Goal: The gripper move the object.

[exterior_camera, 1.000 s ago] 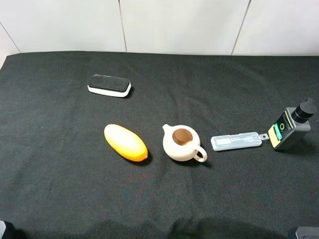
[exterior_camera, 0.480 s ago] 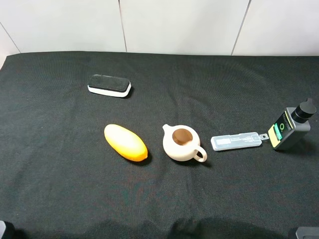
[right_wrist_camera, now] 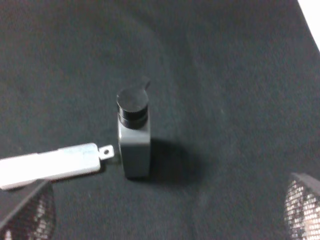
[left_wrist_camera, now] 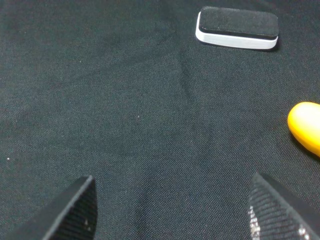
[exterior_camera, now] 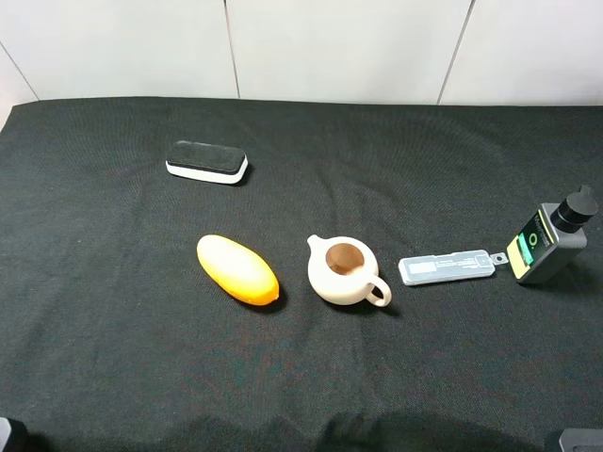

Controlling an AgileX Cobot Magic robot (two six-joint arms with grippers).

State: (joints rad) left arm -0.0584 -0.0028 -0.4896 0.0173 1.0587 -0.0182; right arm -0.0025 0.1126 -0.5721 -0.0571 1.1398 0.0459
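The object, a small dark grey bottle [exterior_camera: 546, 243] with a black round cap and a green and cream label, stands on the black cloth at the far right. The right wrist view shows it upright [right_wrist_camera: 134, 142]. My right gripper [right_wrist_camera: 167, 212] is open and empty, back from the bottle with free cloth between them. My left gripper [left_wrist_camera: 170, 202] is open and empty over bare cloth on the left side. In the exterior high view only small dark parts of the arms show at the bottom corners.
A clear flat plastic case [exterior_camera: 447, 267] lies just left of the bottle, its tab almost touching it [right_wrist_camera: 50, 165]. A cream teapot [exterior_camera: 344, 270] and a yellow-orange oval object [exterior_camera: 236, 269] sit mid-table. A black-and-white eraser block [exterior_camera: 206, 161] lies at the back left.
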